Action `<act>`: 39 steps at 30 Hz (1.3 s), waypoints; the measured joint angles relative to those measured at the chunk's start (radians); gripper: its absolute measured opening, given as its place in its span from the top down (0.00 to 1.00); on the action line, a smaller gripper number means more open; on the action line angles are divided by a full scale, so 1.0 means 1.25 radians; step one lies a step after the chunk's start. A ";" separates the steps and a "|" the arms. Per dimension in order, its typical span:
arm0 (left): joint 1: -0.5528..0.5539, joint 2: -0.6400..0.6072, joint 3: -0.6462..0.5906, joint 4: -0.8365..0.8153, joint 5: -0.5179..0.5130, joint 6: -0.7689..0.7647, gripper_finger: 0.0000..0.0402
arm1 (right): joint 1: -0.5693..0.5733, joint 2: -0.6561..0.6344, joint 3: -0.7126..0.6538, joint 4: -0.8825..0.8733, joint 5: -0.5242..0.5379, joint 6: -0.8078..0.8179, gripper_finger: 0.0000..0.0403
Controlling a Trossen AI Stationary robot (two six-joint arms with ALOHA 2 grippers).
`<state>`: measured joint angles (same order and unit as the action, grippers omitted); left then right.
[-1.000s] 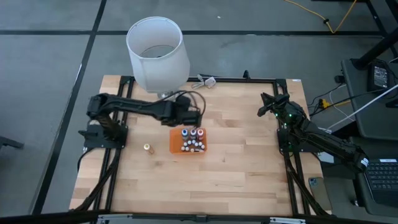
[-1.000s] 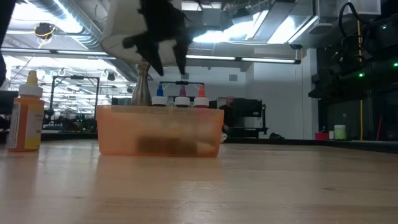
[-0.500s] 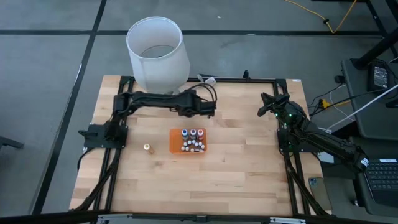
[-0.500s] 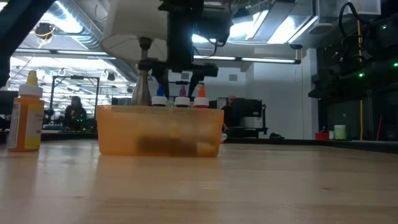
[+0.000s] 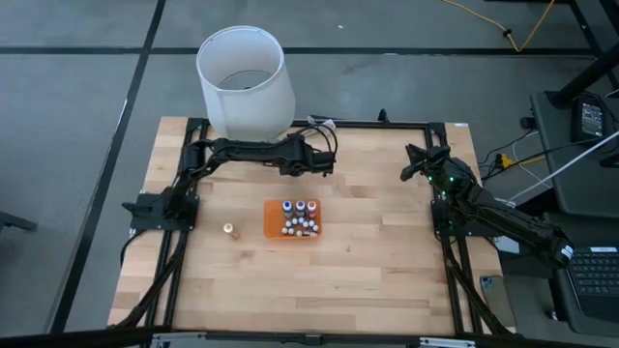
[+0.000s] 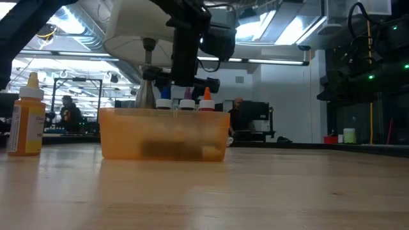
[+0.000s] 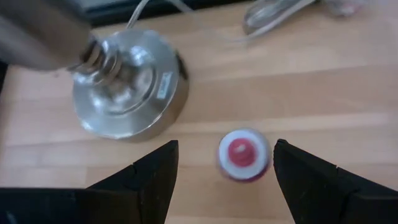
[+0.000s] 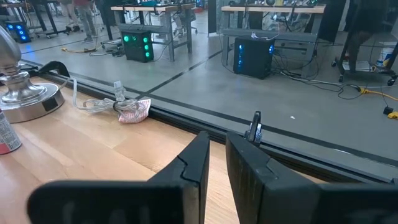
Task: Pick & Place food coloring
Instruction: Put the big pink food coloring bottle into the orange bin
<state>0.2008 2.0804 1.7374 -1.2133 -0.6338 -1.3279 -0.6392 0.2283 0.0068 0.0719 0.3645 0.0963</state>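
Observation:
Several tiny food coloring bottles (image 5: 298, 217) stand in the flat orange tray (image 5: 272, 220); the low view shows their caps (image 6: 186, 101) above its wall (image 6: 165, 133). One orange bottle (image 5: 229, 230) stands alone on the table to the tray's left. A red bottle with a whitish rim (image 7: 244, 154) stands on the wood beside the lamp base (image 7: 127, 87). My left gripper (image 7: 225, 149) hangs open above it, pointing down, one finger on each side and apart from it. The high view has that gripper (image 5: 326, 163) beyond the tray. My right gripper (image 5: 416, 160) waits shut at the right edge.
The big white-shaded lamp (image 5: 244, 82) stands at the far edge, its metal base close to my left gripper. A cable and a crumpled wrapper (image 8: 127, 107) lie along the far edge. Bare wood (image 5: 368, 261) stretches near and right of the tray.
My left gripper has moved from over the tray's far side toward the table's far edge and a little to the right, ending near the lamp base. Its elbow has swung mainly to the right. The tray and the bottles have stayed where they were.

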 joint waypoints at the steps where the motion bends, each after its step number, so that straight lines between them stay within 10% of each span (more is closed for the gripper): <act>1: 0.000 0.000 0.000 0.014 -0.007 0.009 0.37 | 0.000 0.000 0.000 0.000 0.000 0.000 0.86; 32: 0.004 0.049 0.000 0.081 -0.021 0.053 0.38 | 0.000 0.000 0.000 0.000 0.000 0.000 0.86; 39: 0.003 0.049 0.000 0.064 -0.009 0.045 0.51 | 0.000 0.000 0.000 0.000 0.000 0.000 0.86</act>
<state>0.2048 2.1414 1.7374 -1.1332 -0.6445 -1.2715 -0.6392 0.2287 0.0071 0.0719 0.3645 0.0963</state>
